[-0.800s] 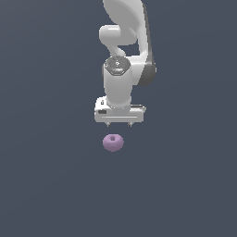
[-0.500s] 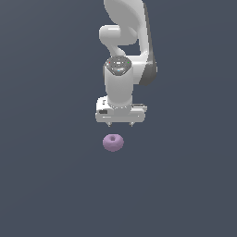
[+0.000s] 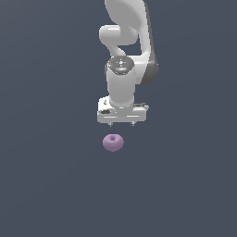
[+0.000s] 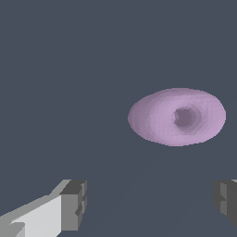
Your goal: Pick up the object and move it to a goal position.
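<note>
Task is at the approach stage. The ring (image 3: 113,142) lies flat on the floor (image 3: 46,185), untouched, just below the gripper (image 3: 121,124). Gripper fingers (image 4: 74,203) are spread wide, holding nothing. Descent, grasp, lift and transfer remain; no goal marker is visible.

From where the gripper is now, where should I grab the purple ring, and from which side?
Come straight down from above and close on opposite sides of the outer rim. The purple ring lies flat, dimple facing up, and looks narrower than the open gripper. In the wrist view it sits off-centre, so centre over it first.
</note>
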Controlling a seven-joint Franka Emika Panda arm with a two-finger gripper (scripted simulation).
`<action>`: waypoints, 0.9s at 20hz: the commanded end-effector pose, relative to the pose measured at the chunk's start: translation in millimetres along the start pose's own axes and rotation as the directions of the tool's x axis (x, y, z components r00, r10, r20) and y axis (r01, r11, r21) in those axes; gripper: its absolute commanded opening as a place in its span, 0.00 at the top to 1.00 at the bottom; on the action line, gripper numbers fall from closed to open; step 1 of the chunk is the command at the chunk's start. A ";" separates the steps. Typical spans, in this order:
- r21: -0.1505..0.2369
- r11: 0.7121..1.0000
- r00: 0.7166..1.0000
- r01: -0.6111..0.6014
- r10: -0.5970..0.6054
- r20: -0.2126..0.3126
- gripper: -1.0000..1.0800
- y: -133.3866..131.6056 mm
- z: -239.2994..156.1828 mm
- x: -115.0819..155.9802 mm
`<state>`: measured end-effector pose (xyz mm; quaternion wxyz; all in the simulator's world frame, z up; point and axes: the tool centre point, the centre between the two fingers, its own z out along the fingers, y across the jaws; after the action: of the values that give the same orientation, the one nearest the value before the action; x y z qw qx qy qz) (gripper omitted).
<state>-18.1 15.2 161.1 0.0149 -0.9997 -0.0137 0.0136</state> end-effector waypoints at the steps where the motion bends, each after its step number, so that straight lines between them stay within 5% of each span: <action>1: -0.007 1.000 1.000 0.026 -0.026 0.001 0.00 -0.1 0.6 0.5; 11: -0.065 0.965 0.967 0.253 -0.252 0.022 0.00 -0.5 5.8 5.9; 18: -0.120 0.861 0.869 0.495 -0.490 0.070 0.00 -1.0 11.2 12.7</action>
<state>-7.3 16.7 150.8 -0.0423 -0.9694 -0.2407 0.0244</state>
